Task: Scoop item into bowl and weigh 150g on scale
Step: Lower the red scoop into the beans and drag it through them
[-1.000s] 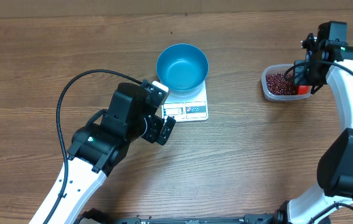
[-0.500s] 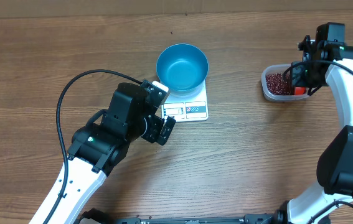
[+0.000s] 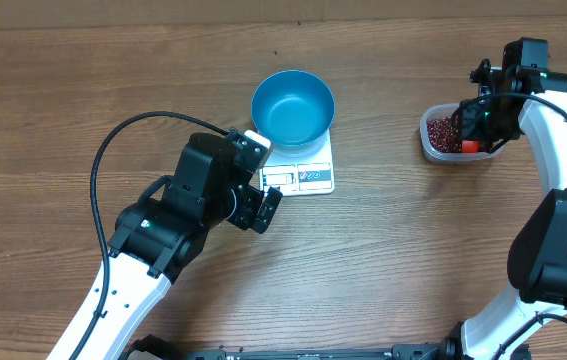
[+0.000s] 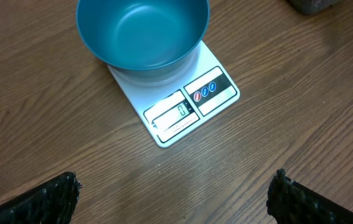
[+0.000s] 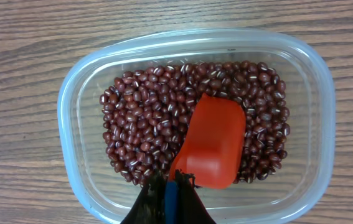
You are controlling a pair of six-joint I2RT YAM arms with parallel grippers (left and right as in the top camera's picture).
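The blue bowl [image 3: 293, 108] stands empty on the white scale [image 3: 313, 178]; the left wrist view shows the bowl [image 4: 142, 31] and scale [image 4: 210, 93] ahead. My left gripper [image 3: 263, 205] hovers open just in front of the scale, its fingertips [image 4: 45, 199] wide apart over bare wood. The red-brown beans [image 5: 145, 124] lie in a clear plastic tub [image 5: 76, 99] at the right. My right gripper [image 5: 170, 202] is shut on the blue handle of an orange scoop [image 5: 213, 146], whose bowl rests on the beans. In the overhead view the right gripper [image 3: 483, 120] sits over the tub [image 3: 431, 145].
A black cable [image 3: 128, 135] loops from the left arm across the table's left side. The right arm [image 3: 563, 200] runs down the right edge. Bare wooden tabletop lies between the scale and the tub.
The right gripper has shifted left over the tub, moving the orange scoop slightly left within the tub. The left arm has not moved.
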